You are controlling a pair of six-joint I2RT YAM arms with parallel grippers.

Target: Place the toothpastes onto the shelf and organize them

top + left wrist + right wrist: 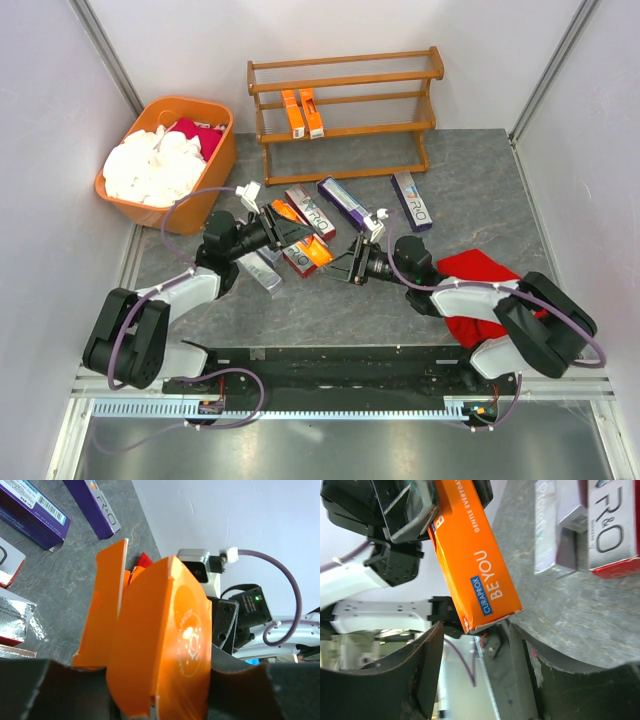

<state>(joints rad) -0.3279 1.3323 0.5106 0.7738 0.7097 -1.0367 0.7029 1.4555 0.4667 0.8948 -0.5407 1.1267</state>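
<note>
An orange toothpaste carton (311,250) hangs above the grey table between my two arms. My left gripper (283,228) is shut on its far end; in the left wrist view the carton (165,640) fills the space between the dark fingers (235,685). My right gripper (346,265) is open, and the carton's near end (475,565) sits just ahead of its spread fingertips, touching neither. The wooden shelf (345,75) stands at the back with two orange cartons (302,113) on its middle tier. Purple (345,203), red-and-silver (308,212) and silver-grey (262,270) toothpastes lie on the table.
An orange tub (218,170) of white and red cloths stands at the back left. A red cloth (480,290) lies under my right arm. Another purple carton (411,200) lies in front of the shelf's right end. White walls close in both sides.
</note>
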